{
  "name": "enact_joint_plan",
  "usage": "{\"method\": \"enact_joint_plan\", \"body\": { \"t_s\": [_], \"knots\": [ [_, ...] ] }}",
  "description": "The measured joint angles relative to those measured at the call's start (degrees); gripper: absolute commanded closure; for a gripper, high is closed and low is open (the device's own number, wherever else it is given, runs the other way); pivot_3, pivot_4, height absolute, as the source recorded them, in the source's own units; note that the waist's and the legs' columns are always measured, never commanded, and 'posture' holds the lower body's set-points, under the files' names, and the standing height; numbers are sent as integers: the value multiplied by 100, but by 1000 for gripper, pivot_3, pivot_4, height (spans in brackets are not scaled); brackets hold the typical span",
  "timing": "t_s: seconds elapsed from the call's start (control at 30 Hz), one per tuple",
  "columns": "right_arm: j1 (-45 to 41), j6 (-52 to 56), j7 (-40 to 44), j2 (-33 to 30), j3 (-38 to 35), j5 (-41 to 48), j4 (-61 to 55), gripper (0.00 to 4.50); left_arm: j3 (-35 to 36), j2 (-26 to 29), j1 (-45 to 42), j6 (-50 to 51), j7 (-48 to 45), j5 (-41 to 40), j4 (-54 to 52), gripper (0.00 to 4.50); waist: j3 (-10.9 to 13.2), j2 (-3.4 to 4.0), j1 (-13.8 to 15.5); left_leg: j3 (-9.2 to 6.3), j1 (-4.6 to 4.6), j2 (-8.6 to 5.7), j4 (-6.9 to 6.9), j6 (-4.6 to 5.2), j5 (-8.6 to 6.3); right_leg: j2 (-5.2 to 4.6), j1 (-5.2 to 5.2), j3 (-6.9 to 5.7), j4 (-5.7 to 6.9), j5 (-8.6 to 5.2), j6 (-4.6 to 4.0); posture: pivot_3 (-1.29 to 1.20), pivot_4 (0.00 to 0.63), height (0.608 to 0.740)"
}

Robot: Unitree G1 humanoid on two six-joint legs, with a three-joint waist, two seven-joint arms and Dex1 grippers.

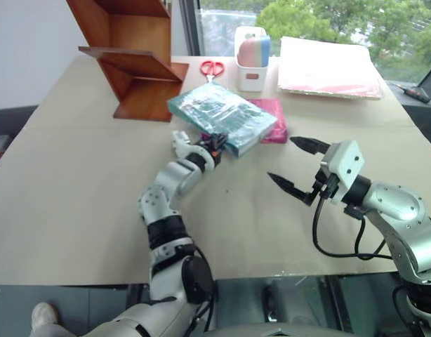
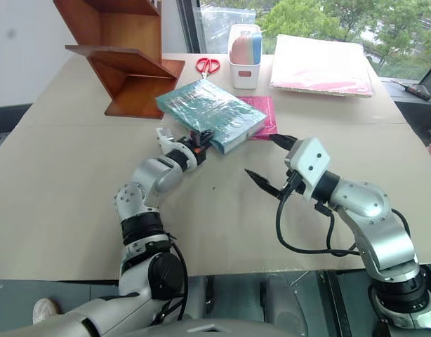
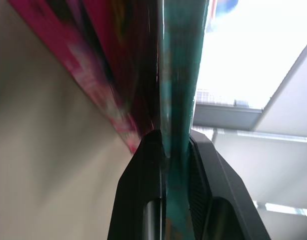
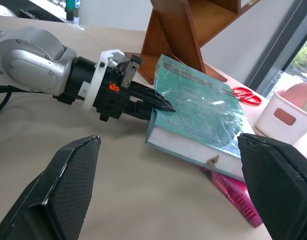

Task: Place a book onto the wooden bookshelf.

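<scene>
Beside the wooden bookshelf (image 1: 135,63) on the table (image 1: 75,196), the book (image 1: 221,115) is clamped at its corner by the left end effector (image 1: 217,142), presumably for lifting, while the right end effector (image 1: 291,166) is held wide open and empty.

Bare worktop (image 1: 75,210) is seen along the near edge and on the robot's left, where passage is unobstructed. The far left corner is occupied by the wooden bookshelf (image 1: 135,63), whose lower board juts out over the worktop. Just beside its foot the teal book (image 1: 219,116) lies partly on a pink book (image 1: 275,119), and the near corner of the teal book is clamped by the left gripper (image 1: 217,144). Behind them, red scissors (image 1: 213,68) and a white container (image 1: 251,60) are set close together, with a flat stack of pink folders (image 1: 328,67) taking up the far right. The middle right is taken by the right gripper (image 1: 293,165), its fingers spread wide.
</scene>
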Motion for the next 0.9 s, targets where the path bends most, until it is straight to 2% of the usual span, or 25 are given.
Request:
{"method": "enact_joint_plan", "body": {
  "t_s": [0.07,0.13,0.17,0.27,0.57,0.8,0.83,0.9],
  "knots": [
    [-50,-24,22,2,20,-2,29,0,-77,13,58,-37,2,-69,-10,3361,-1,-2,2,-1,-1,-1,0,0,0,0,0,0,-1,0,0,0,150,740],
    [-103,-43,31,2,21,-15,75,0,-172,64,166,-6,45,-78,77,2656,-2,-1,9,-1,-1,-2,0,1,0,0,0,0,-1,0,0,0,150,740],
    [-125,-51,33,2,25,-36,99,0,-223,118,250,49,50,-69,270,2050,-2,-1,11,-2,-2,-2,-1,0,0,0,-1,-1,-2,0,0,0,150,740],
    [-136,-74,31,14,67,-70,106,0,-288,503,194,252,-248,-124,686,802,-3,1,5,-5,0,-1,-3,1,0,2,-2,-3,-1,-1,-1,0,150,740],
    [-121,-84,-4,37,74,-101,104,0,-346,1789,-456,548,-1613,153,2263,802,-3,1,-14,-21,-5,-2,-2,0,0,10,-7,-6,-2,-1,-2,0,150,740],
    [-111,-86,-39,47,73,-105,97,0,-432,2028,-917,540,-2472,734,3112,802,-2,0,13,-24,-15,-6,-11,0,0,6,-10,-11,-14,-1,-2,0,150,740],
    [-105,-85,-40,47,73,-106,95,0,-431,2034,-937,544,-2550,785,3158,1295,-2,0,13,-25,-15,-6,-13,-1,0,6,-10,-12,-14,-1,-2,0,150,740],
    [-91,-83,-44,45,72,-106,90,0,-424,2043,-945,555,-2678,850,3210,1924,-2,0,12,-26,-14,-6,-14,-1,0,6,-10,-13,-14,-1,-2,0,150,740]
  ]
}}
